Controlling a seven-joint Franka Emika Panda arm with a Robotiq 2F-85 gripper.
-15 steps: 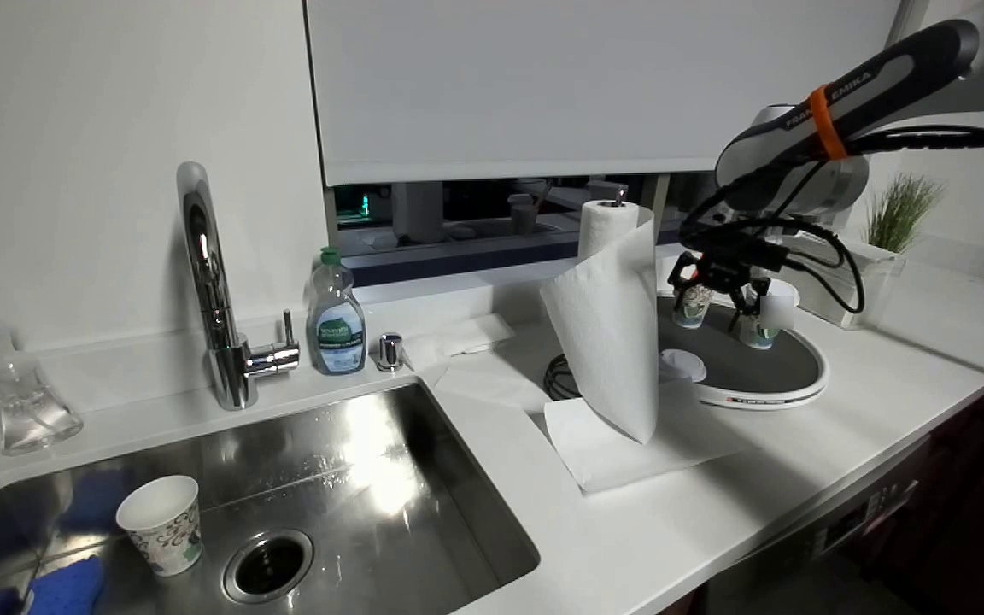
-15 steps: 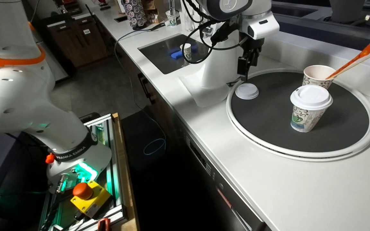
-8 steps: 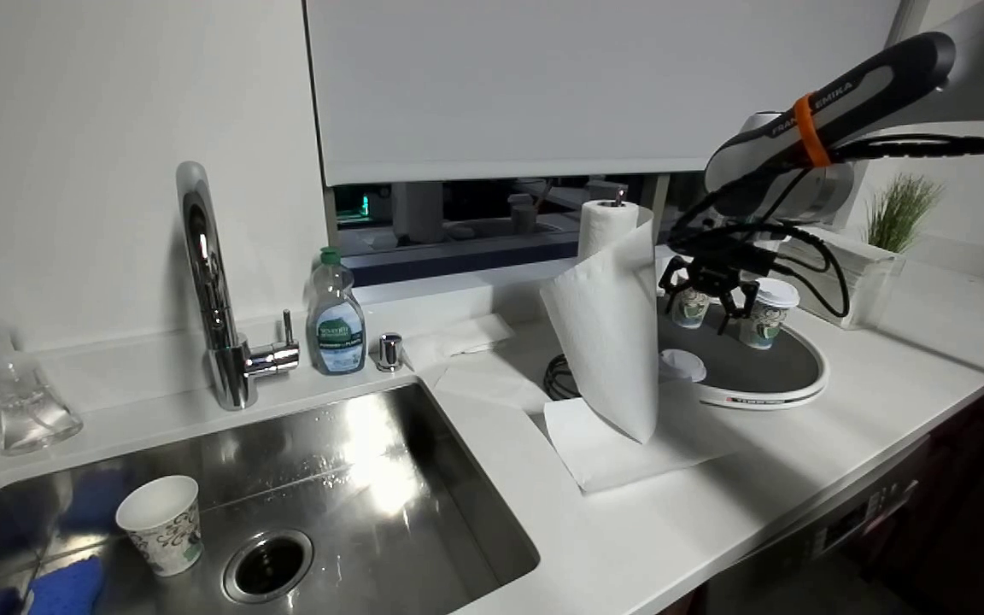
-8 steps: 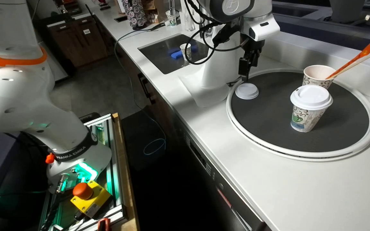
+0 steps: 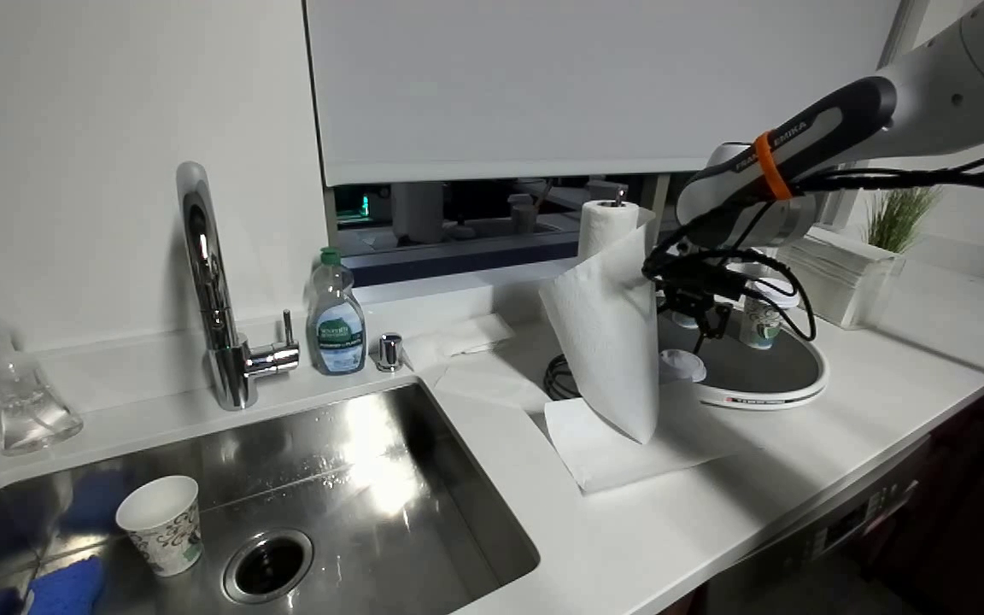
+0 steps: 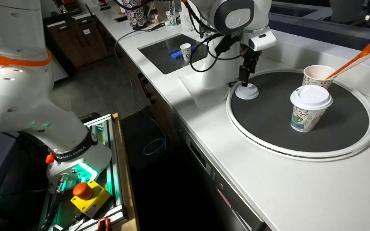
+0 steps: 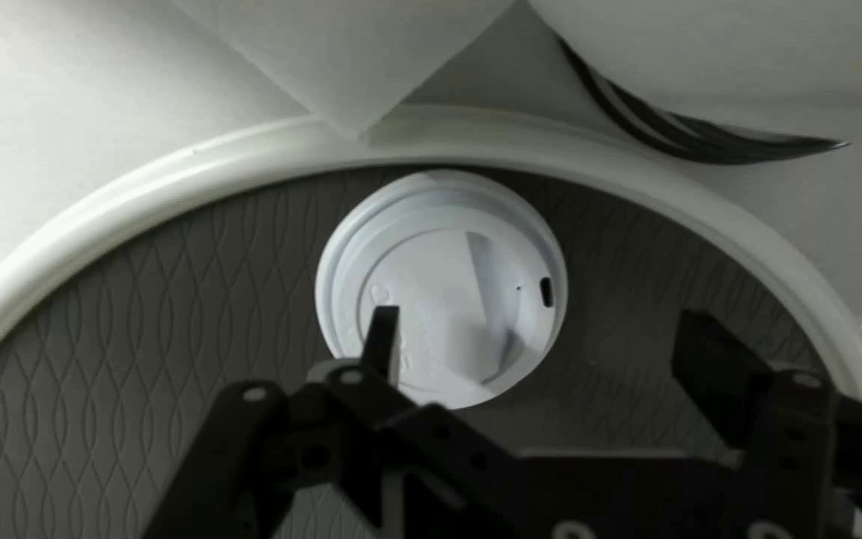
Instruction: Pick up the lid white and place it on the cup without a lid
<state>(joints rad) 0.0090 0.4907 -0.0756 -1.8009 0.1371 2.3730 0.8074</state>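
White plastic, and flimsy by the look of it: that's the lid (image 7: pixel 431 299) we're chasing, and it's lying flat on the round tray (image 6: pixel 275 125), just inside the pale rim (image 7: pixel 521 142). The gripper (image 7: pixel 539 329) is hanging low at that spot, spread wide, holding nothing. Catch is, in the wrist view one finger (image 7: pixel 382 337) is overlapping the lid while the opposite finger (image 7: pixel 715 367) is sitting well out past it, so it's looking off-centre to me. Whether that first tip is touching, I'm not able to tell. For a clean grab I'd be shifting sideways, and a touch toward the rim, so the lid is sitting midway between the tips before going down; otherwise you're probably poking the top. Then I'd be squeezing low on its sides, gently, since it's likely buckling under force. Orientation-wise, its top is facing up and the sip hole (image 7: pixel 546 292) is pointing right in the wrist view. Being round, it isn't offering a long axis; its centre axis is standing roughly upright. I'm guessing the open cup (image 6: pixel 313 80) holding the orange stick (image 6: pixel 350 61) is where it's going, though that stick is likely getting in the way.
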